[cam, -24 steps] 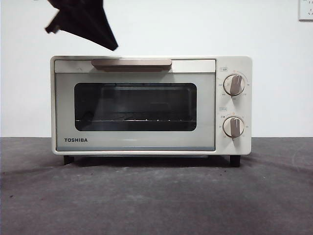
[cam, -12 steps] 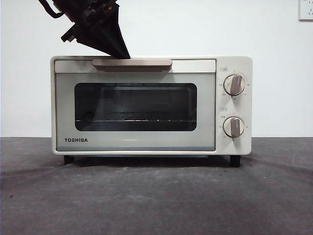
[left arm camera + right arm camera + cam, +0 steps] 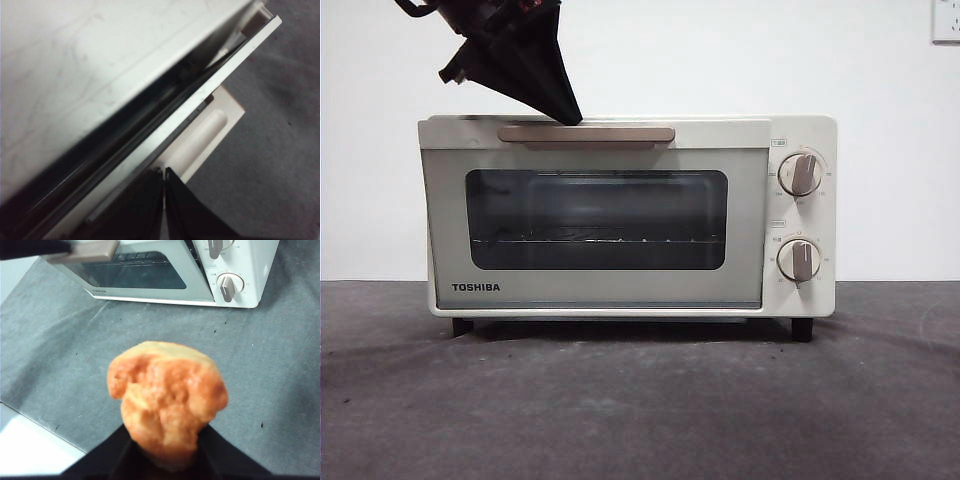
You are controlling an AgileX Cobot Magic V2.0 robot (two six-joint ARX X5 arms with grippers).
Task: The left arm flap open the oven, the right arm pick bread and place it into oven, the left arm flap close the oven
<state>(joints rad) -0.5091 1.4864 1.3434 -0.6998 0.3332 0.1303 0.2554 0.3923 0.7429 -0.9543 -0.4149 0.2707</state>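
Observation:
The cream-white oven (image 3: 800, 130) stands in the middle of the front view. Its glass door (image 3: 596, 220) is tipped forward a crack at the top. My left gripper (image 3: 570, 115) comes down from the upper left, jaws shut together, tips at the beige bar handle (image 3: 586, 134). In the left wrist view the shut tips (image 3: 164, 172) sit between the handle (image 3: 210, 132) and the door's top edge (image 3: 200, 95), with a dark gap behind the door. My right gripper (image 3: 165, 450) is shut on the golden-orange bread (image 3: 167, 395), held above the table in front of the oven (image 3: 240, 260).
The oven stands on a dark grey cloth (image 3: 640, 400) before a white wall. A wall socket (image 3: 945, 20) is at the top right. In the right wrist view the cloth's edge and a white surface (image 3: 30, 455) lie near the bread.
My left gripper came down onto the handle. The door's top has tipped forward and now stands slightly ajar.

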